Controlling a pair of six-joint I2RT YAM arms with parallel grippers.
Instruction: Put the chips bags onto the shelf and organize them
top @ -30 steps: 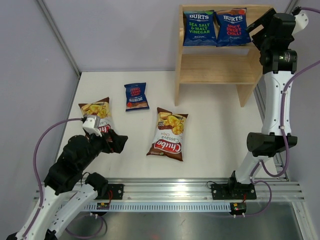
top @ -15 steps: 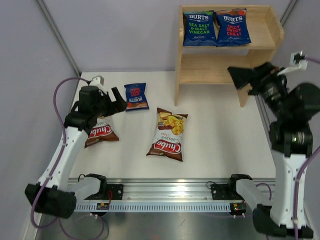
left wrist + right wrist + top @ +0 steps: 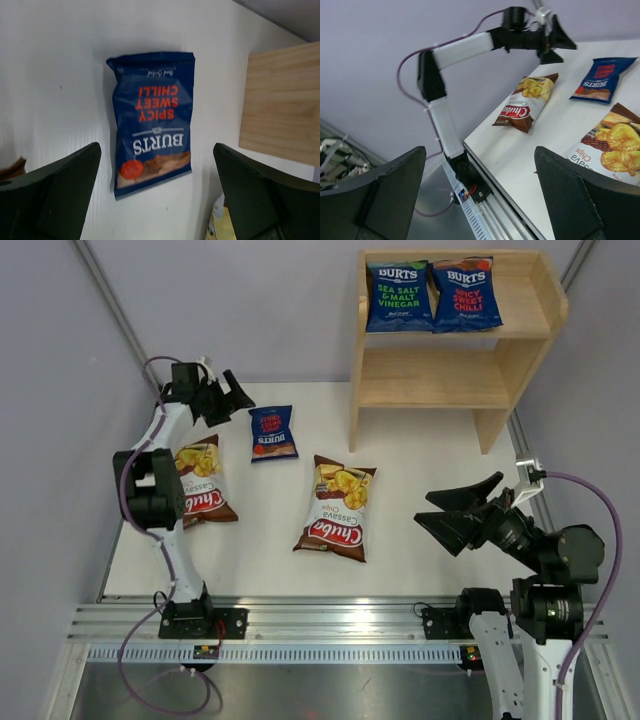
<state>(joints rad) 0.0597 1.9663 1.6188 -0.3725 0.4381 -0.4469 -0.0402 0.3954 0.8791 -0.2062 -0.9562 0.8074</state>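
Two dark blue BURTS bags, green-accented (image 3: 399,296) and red-accented (image 3: 465,294), stand on the top tier of the wooden shelf (image 3: 440,375). A third BURTS bag (image 3: 273,432) lies flat on the table, also in the left wrist view (image 3: 151,120). Two Chuba bags lie flat, one at left (image 3: 199,483), one in the middle (image 3: 338,507). My left gripper (image 3: 235,400) is open and empty, hovering just left of the lying BURTS bag (image 3: 156,150). My right gripper (image 3: 425,512) is open and empty, in the air at the near right, pointing left (image 3: 479,150).
The shelf's lower tier (image 3: 430,390) holds nothing. The shelf's side panel (image 3: 282,105) stands right of the lying BURTS bag. An aluminium rail (image 3: 330,620) runs along the near table edge. Grey walls close in the left and back.
My left arm has swung from the near left out to the far left, beside the lying BURTS bag. My right arm has dropped from the shelf's top to the near right.
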